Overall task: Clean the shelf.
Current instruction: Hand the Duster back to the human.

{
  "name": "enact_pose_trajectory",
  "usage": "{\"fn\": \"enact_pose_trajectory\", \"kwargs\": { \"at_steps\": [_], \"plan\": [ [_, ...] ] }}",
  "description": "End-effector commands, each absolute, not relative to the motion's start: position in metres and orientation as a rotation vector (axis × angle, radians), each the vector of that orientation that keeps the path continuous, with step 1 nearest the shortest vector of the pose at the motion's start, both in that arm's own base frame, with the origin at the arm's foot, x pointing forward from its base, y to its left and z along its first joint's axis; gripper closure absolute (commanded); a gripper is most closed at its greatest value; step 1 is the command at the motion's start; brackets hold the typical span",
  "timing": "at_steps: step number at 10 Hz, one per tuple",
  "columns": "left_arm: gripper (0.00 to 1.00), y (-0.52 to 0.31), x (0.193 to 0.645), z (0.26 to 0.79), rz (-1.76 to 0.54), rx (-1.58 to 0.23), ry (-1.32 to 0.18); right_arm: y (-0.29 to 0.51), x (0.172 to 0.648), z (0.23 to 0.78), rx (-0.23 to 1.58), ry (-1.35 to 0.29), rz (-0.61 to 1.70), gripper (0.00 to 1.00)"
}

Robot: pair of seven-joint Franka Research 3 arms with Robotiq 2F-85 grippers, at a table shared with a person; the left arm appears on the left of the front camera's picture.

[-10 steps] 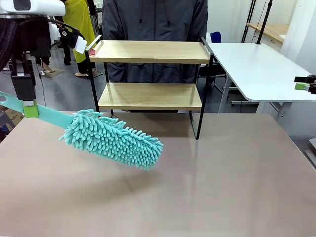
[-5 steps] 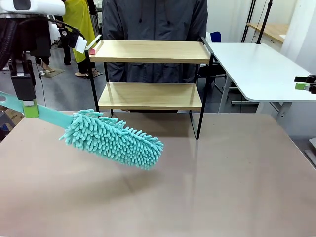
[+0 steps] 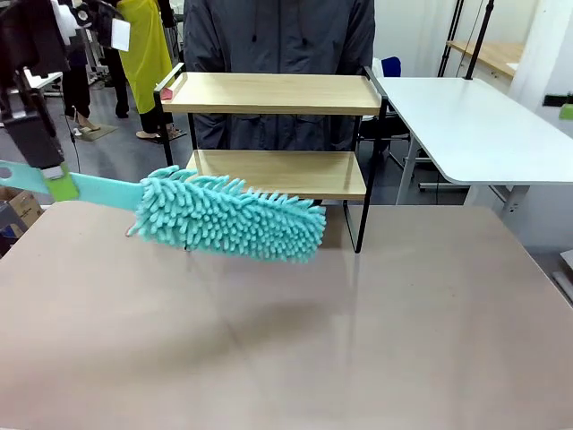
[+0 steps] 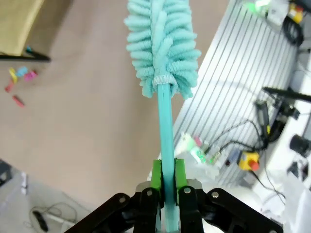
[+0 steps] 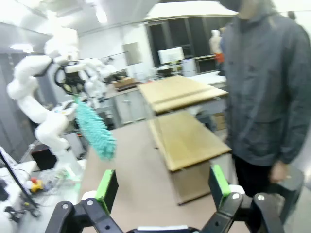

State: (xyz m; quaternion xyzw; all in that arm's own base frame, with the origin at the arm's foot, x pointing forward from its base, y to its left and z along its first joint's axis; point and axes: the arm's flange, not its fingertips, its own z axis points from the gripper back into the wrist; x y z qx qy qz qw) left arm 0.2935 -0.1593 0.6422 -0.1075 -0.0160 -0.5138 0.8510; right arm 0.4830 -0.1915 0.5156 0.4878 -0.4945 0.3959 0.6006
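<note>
Shelf (image 3: 273, 134) of 2 boards at 12 o'clock on the table (image 3: 403, 340), long axis 9-to-3. Left gripper (image 3: 54, 184) clamps the teal duster (image 3: 228, 215) handle, head toward 3 o'clock, overlapping the lower board. Right gripper (image 5: 163, 187) fingers stand apart.

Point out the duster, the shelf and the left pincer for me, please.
duster (image 3: 235, 219): front view, middle of the fluffy teal head.
shelf (image 3: 273, 92): front view, bare top board.
left pincer (image 4: 166, 175): left wrist view, between the green pads clamping the duster's handle.
</note>
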Motion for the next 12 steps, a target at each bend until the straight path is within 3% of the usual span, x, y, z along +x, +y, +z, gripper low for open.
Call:
{"fn": "enact_pose_trajectory", "kwargs": {
  "at_steps": [1,5,7,8,9,12],
  "plan": [
    [0.87,-0.163,0.293,0.616,-1.139,-0.271,-0.146,-0.145,0.442,0.525,1.273,-0.957,0.891,0.00],
    [0.87,-0.166,0.297,0.584,-1.205,-0.414,-0.308,-0.043,0.367,0.500,1.345,-0.979,0.940,0.00],
    [0.87,-0.169,0.298,0.573,-1.265,-0.495,-0.301,-0.020,0.380,0.479,1.314,-1.147,0.855,0.00],
    [0.87,-0.158,0.290,0.576,-1.276,-0.488,-0.227,-0.042,0.367,0.492,1.378,-0.946,0.943,0.00],
    [0.87,-0.175,0.300,0.576,-1.214,-0.418,-0.286,-0.042,0.367,0.492,1.378,-0.946,0.943,0.00],
    [0.87,-0.172,0.298,0.572,-1.234,-0.434,-0.260,-0.034,0.364,0.484,1.362,-0.979,0.931,0.00]
  ]
}}
